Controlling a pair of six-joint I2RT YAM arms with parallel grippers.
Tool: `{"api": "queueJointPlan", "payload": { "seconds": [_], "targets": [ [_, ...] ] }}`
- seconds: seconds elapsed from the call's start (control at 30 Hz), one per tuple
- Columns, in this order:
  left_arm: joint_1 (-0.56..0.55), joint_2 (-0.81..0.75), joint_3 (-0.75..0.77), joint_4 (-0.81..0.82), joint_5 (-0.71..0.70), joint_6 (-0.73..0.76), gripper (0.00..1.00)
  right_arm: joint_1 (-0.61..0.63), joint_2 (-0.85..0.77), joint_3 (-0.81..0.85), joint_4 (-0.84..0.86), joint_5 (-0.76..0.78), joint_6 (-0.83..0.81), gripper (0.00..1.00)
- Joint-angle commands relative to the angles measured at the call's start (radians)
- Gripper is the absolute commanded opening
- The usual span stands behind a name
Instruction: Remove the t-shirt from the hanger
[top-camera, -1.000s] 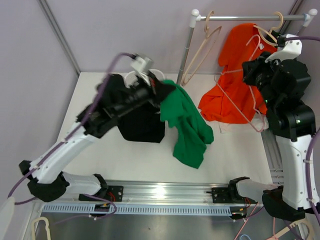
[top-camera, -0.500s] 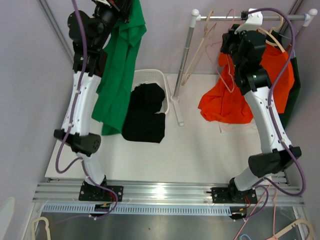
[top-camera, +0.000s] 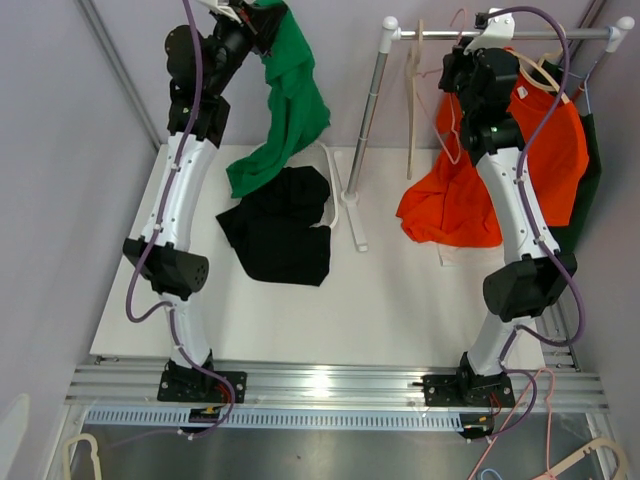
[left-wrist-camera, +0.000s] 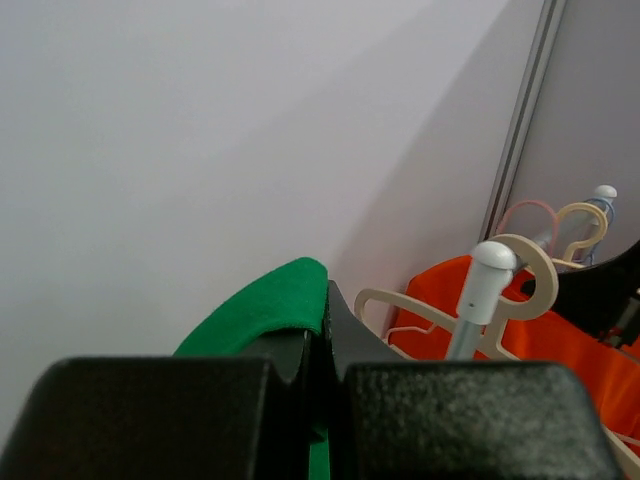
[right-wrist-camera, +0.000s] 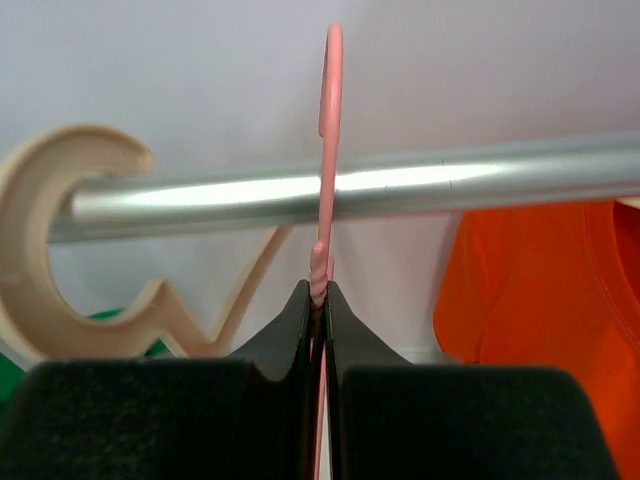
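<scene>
Since half a second ago the green t-shirt (top-camera: 293, 100) has swung rightward from beside the left arm, and its lower end now trails toward the white basket (top-camera: 337, 195) at the counter's (top-camera: 400, 300) far edge.

From above, the left hand (top-camera: 262, 18) is raised high past the far left corner, clenched on the top of the shirt, which hangs below and to its right, off the counter. A black garment (top-camera: 280, 235) spills from the basket onto the counter. The right hand (top-camera: 455, 62) is up at the rail (top-camera: 500, 35), beside an orange t-shirt (top-camera: 545, 140) hanging there.

The left wrist view shows what the overhead cannot: green cloth (left-wrist-camera: 268, 320) pinched between the shut fingers of the left hand (left-wrist-camera: 322, 330), with the rail's capped end (left-wrist-camera: 492, 260) and a cream hanger (left-wrist-camera: 535, 265) beyond.

The right wrist view shows the right hand (right-wrist-camera: 320, 300) clamped on the neck of a pink hanger (right-wrist-camera: 331, 120), whose hook crosses the rail (right-wrist-camera: 420, 185); whether it rests on it I cannot tell. No shirt is seen on this hanger. A cream hanger (right-wrist-camera: 55, 250) hooks on at left, orange cloth (right-wrist-camera: 540, 300) at right.
</scene>
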Motion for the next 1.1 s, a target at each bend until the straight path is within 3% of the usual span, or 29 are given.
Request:
{"api": "queueJointPlan", "payload": {
  "seconds": [0.0,0.13,0.2,0.33,0.5,0.63,0.77,0.9,0.93,0.97,1.0,1.07],
  "targets": [
    [0.007,-0.110,0.009,0.068,0.024,0.021,0.01,-0.010,0.023,0.033,0.045,-0.041,0.006,0.00],
    [0.007,-0.211,-0.163,-0.014,0.019,0.013,0.01,-0.016,0.025,-0.006,0.048,-0.057,0.012,0.00],
    [0.003,-0.343,-0.493,0.035,-0.004,-0.026,0.01,-0.022,0.023,-0.038,0.059,-0.079,0.017,0.00],
    [0.002,-0.510,-0.681,0.120,-0.097,-0.085,0.01,-0.028,0.009,-0.081,0.062,-0.111,0.032,0.00],
    [0.000,-0.551,-0.947,0.175,-0.090,-0.105,0.01,-0.023,-0.032,-0.136,0.089,-0.232,0.023,0.00],
    [0.000,-0.515,-0.986,0.117,-0.154,-0.141,0.01,-0.013,-0.047,-0.118,0.042,-0.301,-0.015,0.00],
    [0.000,-0.337,-0.901,-0.171,-0.173,-0.174,0.01,-0.004,-0.050,-0.113,0.017,-0.370,-0.021,0.00],
    [0.002,-0.231,-0.860,-0.325,-0.236,-0.231,0.01,0.015,-0.058,-0.109,-0.004,-0.377,-0.040,0.02],
    [0.002,-0.214,-0.860,-0.343,-0.234,-0.238,0.03,0.016,-0.063,-0.107,-0.010,-0.370,-0.047,0.04],
    [0.002,-0.191,-0.838,-0.368,-0.225,-0.238,0.18,0.018,-0.067,-0.105,-0.019,-0.357,-0.049,0.05],
    [0.006,-0.133,-0.799,-0.433,-0.205,-0.238,0.24,0.015,-0.079,-0.105,-0.025,-0.355,-0.053,0.03],
    [0.014,-0.067,-0.725,-0.495,-0.130,-0.241,0.27,0.009,-0.096,-0.105,-0.032,-0.349,-0.047,0.00]
  ]
}}
